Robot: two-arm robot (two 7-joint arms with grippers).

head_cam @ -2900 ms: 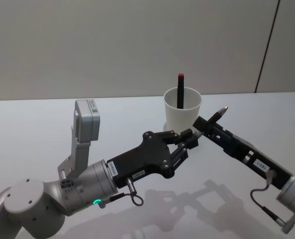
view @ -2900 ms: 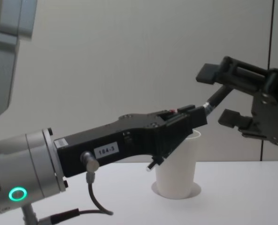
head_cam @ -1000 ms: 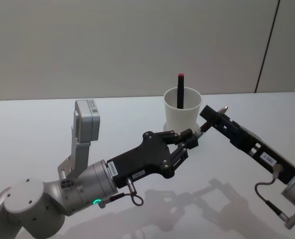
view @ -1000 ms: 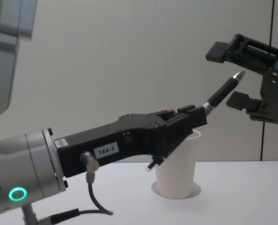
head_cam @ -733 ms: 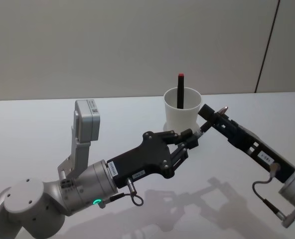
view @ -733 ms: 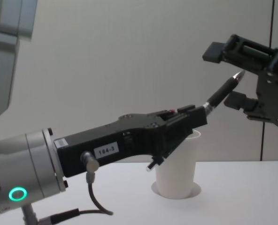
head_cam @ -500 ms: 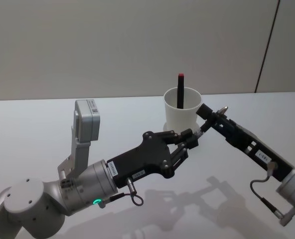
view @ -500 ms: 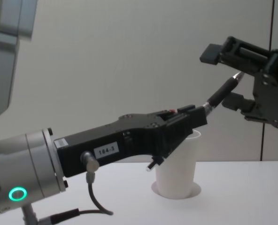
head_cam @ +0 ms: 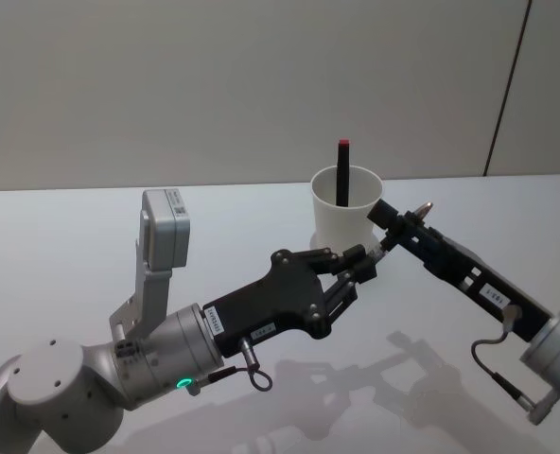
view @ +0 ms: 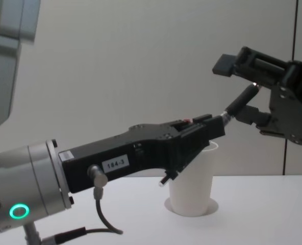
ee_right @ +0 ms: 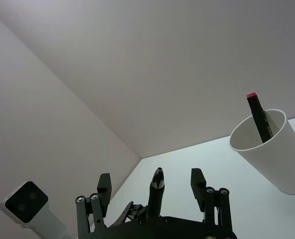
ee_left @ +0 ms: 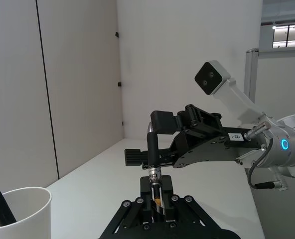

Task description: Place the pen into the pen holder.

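Note:
My left gripper [head_cam: 363, 263] is shut on the lower end of a black pen [view: 238, 105] with a silver tip, holding it slanted up just beside the pen holder [head_cam: 346, 216], a white paper cup. My right gripper [view: 236, 91] is open, one finger on each side of the pen's upper end and neither touching it. In the right wrist view the pen tip [ee_right: 156, 185] stands midway between the two fingers [ee_right: 197, 178]. The left wrist view shows the pen [ee_left: 152, 152] rising from my left gripper [ee_left: 155, 195] into the open right gripper [ee_left: 150, 139].
A black marker with a red cap [head_cam: 342, 172] stands in the cup [ee_right: 272, 159], leaning on its far rim. The cup sits on a white table [head_cam: 91, 218] in front of a plain wall. The left arm's wrist camera [head_cam: 166, 227] sticks up at the left.
My right gripper has moved down and in along the pen, so its open fingers now straddle the tip. The left gripper and the pen have stayed put.

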